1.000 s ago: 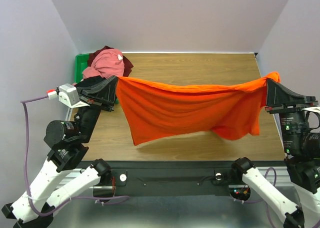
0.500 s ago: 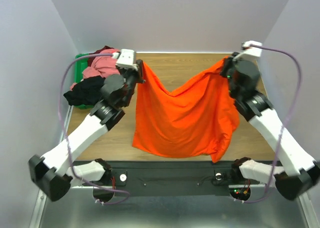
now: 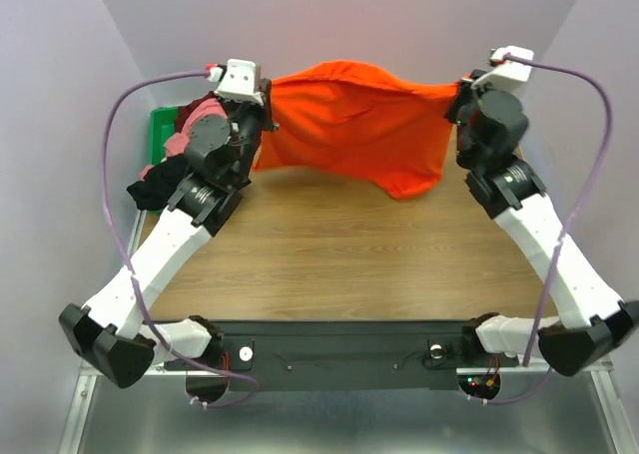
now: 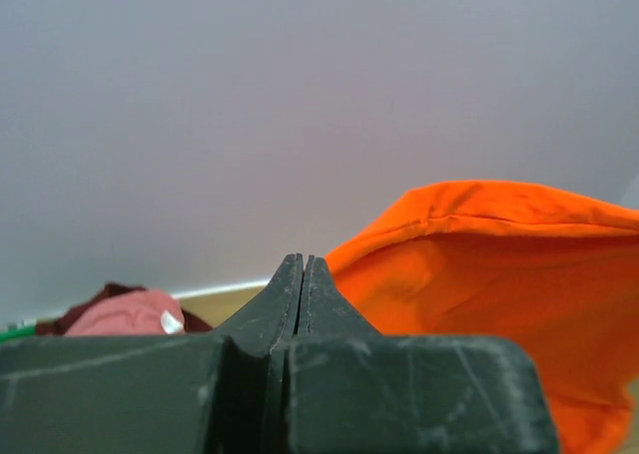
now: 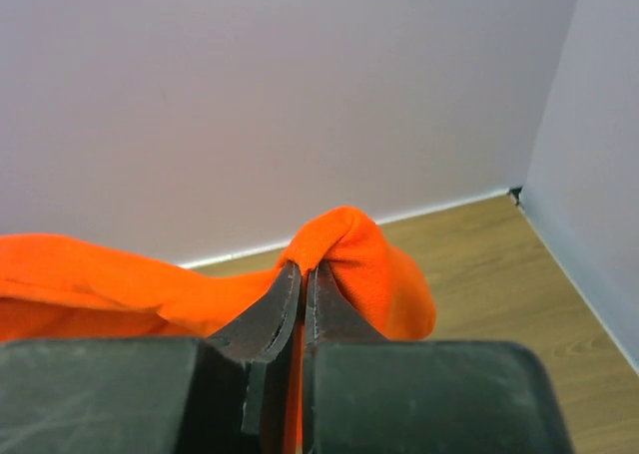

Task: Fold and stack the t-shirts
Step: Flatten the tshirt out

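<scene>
Two arms are stretched over the wooden table (image 3: 349,264), and the orange t-shirt (image 3: 349,125) is hung in the air between them, spread wide close to the back wall. Its lower edge sags below the fingers. On the outer side of the left gripper (image 4: 303,266) the green bin (image 3: 157,135) is placed in the corner. A pink t-shirt (image 3: 208,115), a dark maroon t-shirt (image 4: 115,296) and a black t-shirt (image 3: 160,185) are piled in and over it, partly hidden by the left arm. The left fingers are pressed together, with the orange cloth just beside their tips. By the right gripper (image 5: 303,269) a fold of the same shirt is pinched, and it bulges above the closed tips.
</scene>
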{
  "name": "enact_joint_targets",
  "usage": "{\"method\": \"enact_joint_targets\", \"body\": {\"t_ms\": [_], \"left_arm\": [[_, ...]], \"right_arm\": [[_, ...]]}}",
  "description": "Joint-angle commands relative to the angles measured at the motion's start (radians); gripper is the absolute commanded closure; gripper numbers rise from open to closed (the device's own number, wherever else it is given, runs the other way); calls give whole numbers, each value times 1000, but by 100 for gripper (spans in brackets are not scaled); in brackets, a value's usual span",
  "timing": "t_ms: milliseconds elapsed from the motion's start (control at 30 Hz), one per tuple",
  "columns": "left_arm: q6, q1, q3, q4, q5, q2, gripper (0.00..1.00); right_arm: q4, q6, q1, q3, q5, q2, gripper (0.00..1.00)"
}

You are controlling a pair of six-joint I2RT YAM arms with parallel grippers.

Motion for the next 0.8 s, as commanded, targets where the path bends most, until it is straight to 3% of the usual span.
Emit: {"method": "enact_joint_targets", "body": {"t_ms": [0, 233, 400, 600, 767], "left_arm": [[43, 5, 38, 60, 81, -112, 100], [5, 3, -52, 34, 213, -313, 100], [-21, 2, -36, -18, 291, -425, 100], [-33, 2, -19, -35, 356, -469, 100], [-24, 2, -17, -38, 327, -413, 100]], "right_arm": [[89, -41, -6, 16, -11, -126, 99], [89, -25, -5, -102, -138, -400, 99], [84, -5, -6, -123, -206, -557, 99], [50, 5, -6, -103, -224, -614, 99], [50, -8, -5, -100, -172, -554, 99]]}}
